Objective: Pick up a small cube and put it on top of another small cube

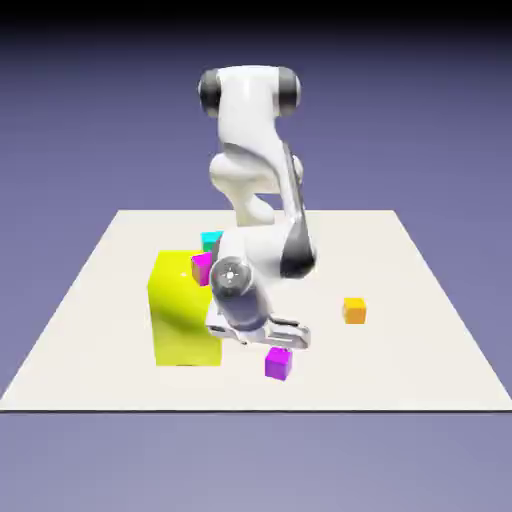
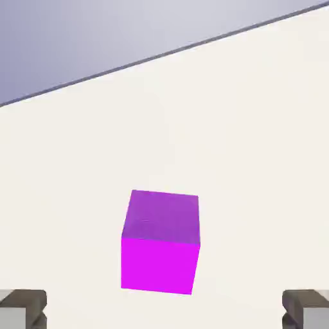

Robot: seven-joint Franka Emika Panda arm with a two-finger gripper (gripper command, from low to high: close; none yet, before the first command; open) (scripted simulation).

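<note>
The small violet-purple cube (image 1: 278, 364) rests on the white table near its front edge, just to the exterior view's right of the yellow block. My gripper (image 1: 274, 346) hovers directly over it, tilted. In the hand view the cube (image 2: 160, 241) sits centred a little ahead of the fingertips (image 2: 23, 308), which stand wide apart at the bottom corners. My gripper (image 2: 164, 312) is open with nothing between its fingers. Other small cubes are an orange cube (image 1: 354, 311) to the right and a pinker magenta cube (image 1: 202, 267) on top of the yellow block.
A large yellow block (image 1: 182, 312) stands to the exterior view's left of the hand, close to the arm. A cyan cube (image 1: 211, 240) peeks out behind it. The table's edge (image 2: 160, 56) crosses the hand view's top.
</note>
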